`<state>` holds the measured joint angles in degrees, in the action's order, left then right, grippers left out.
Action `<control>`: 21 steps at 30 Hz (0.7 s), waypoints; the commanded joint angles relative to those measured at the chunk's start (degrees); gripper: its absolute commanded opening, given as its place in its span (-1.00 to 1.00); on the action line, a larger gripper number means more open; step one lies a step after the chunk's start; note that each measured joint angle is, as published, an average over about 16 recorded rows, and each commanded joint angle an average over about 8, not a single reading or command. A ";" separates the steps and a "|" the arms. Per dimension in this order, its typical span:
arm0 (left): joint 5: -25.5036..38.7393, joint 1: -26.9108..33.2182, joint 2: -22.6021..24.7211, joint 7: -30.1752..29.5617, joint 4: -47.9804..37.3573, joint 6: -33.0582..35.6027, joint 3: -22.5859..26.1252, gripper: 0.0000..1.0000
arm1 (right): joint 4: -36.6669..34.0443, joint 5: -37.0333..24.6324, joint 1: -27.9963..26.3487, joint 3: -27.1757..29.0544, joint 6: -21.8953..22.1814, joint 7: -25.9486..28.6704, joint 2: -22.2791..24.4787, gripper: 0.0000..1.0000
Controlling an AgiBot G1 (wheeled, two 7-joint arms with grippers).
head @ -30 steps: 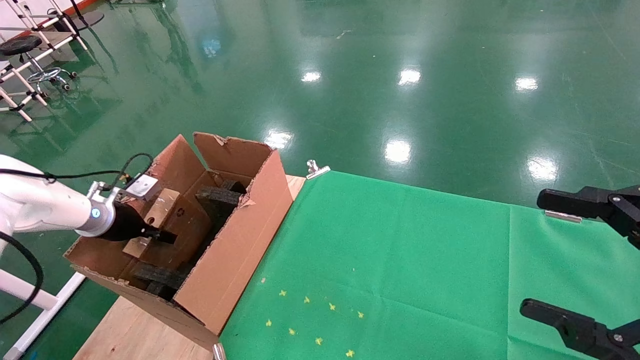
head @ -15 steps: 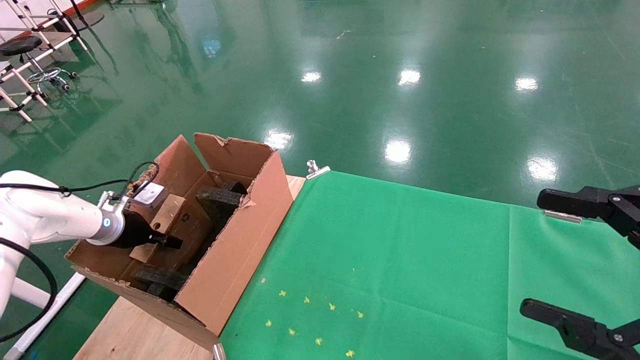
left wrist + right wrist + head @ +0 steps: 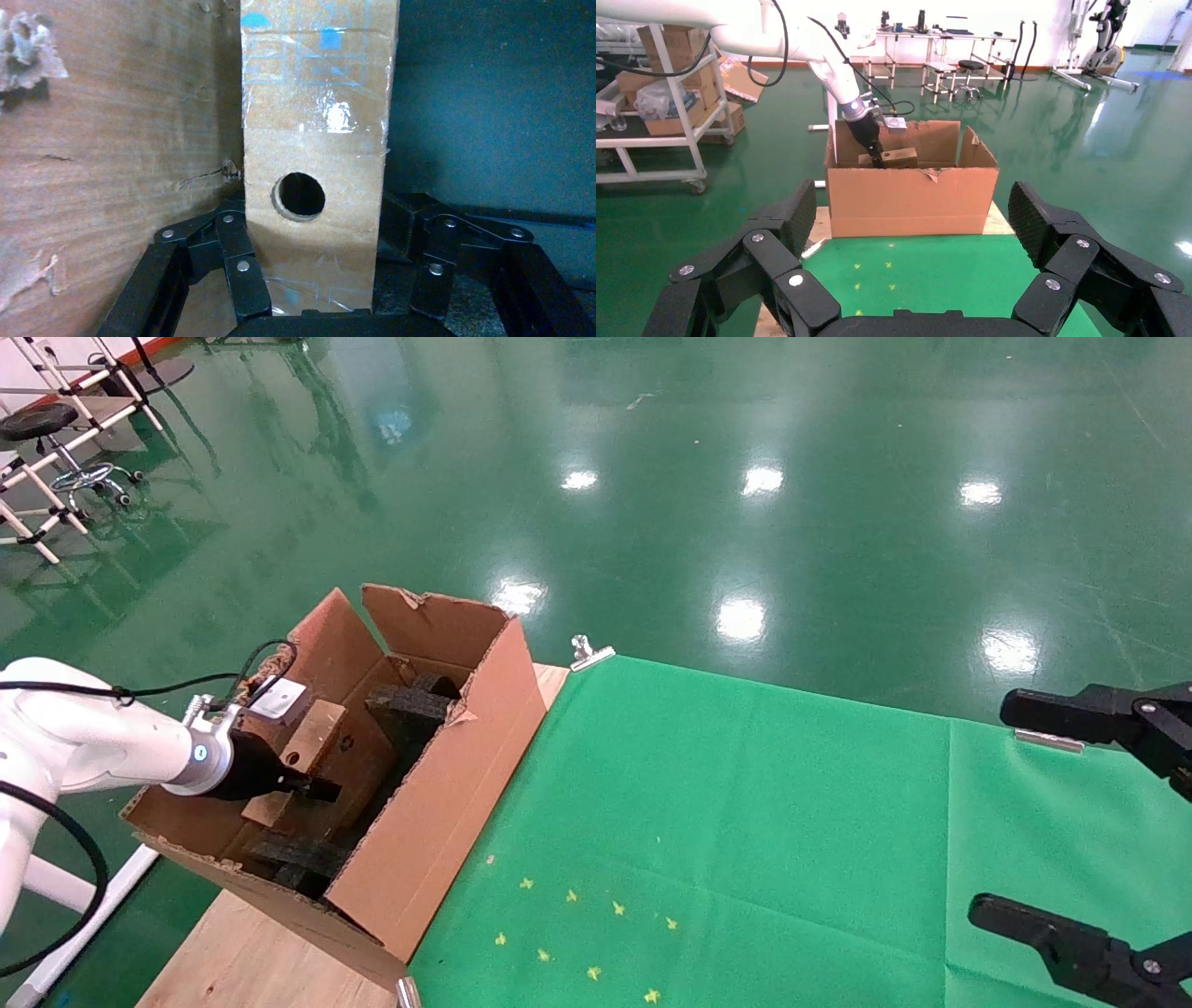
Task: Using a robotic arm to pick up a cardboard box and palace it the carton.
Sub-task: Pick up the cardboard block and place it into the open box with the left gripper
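The cardboard box (image 3: 303, 747), small, brown, with a round hole and taped faces, is low inside the carton (image 3: 438, 803), against its left wall. My left gripper (image 3: 309, 786), on the white arm, is shut on the box, a finger on each side (image 3: 239, 260). The left wrist view shows the box (image 3: 315, 140) upright beside the carton's inner wall (image 3: 105, 175). Black foam blocks (image 3: 410, 705) lie inside the carton. My right gripper (image 3: 996, 808) is open and empty at the table's right; its wrist view shows the carton (image 3: 912, 200) and the box (image 3: 898, 156) far off.
A green cloth (image 3: 745, 822) with small yellow marks (image 3: 577, 933) covers the table right of the carton. Bare wood (image 3: 242, 952) shows at the front left. Metal clips (image 3: 589, 652) hold the cloth's edge. A rack and stool (image 3: 56, 439) stand on the floor far left.
My left gripper has moved the cardboard box lower and slightly right inside the carton over the first half second, then held almost still. The right arm has not moved.
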<state>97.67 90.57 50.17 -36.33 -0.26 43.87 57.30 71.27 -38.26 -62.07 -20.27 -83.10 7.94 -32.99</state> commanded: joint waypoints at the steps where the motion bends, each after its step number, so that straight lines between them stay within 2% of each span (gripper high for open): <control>1: -0.01 0.03 -0.02 -0.01 -0.02 0.07 -0.01 1.00 | 0.00 0.00 0.00 0.00 0.00 0.00 0.00 1.00; 21: 0.18 3.18 -0.98 -0.34 0.29 0.18 0.16 1.00 | 0.00 0.00 0.00 0.00 0.00 0.00 0.00 1.00</control>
<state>97.71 94.19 49.08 -36.62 0.28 44.43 57.35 71.27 -38.26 -62.07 -20.28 -83.10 7.94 -32.99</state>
